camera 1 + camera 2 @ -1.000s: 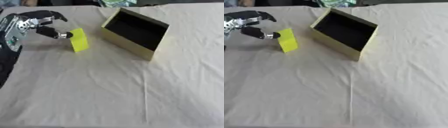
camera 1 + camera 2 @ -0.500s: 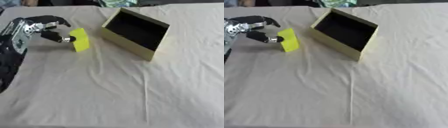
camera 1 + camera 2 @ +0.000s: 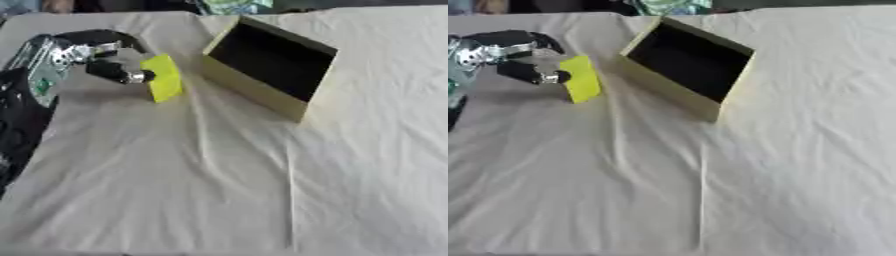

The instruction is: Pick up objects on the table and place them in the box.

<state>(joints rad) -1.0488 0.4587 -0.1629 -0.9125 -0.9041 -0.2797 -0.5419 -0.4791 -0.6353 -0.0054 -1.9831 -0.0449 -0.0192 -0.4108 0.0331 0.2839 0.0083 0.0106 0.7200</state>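
Tablecloth (image 3: pixel 219 190) unchanged — left hand (image 3: pixel 92 55) nudged yellow block (image 3: pixel 163 77) nearer box (image 3: pixel 271 67).

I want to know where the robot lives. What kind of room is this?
Probably a robot practice table, not a home: a plain white cloth covers it, with only a yellow block at the left hand's fingertips and an open box.

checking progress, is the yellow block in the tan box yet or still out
Out. The yellow block is left of the tan cardboard box, touched by the left hand. The box's dark inside shows nothing.
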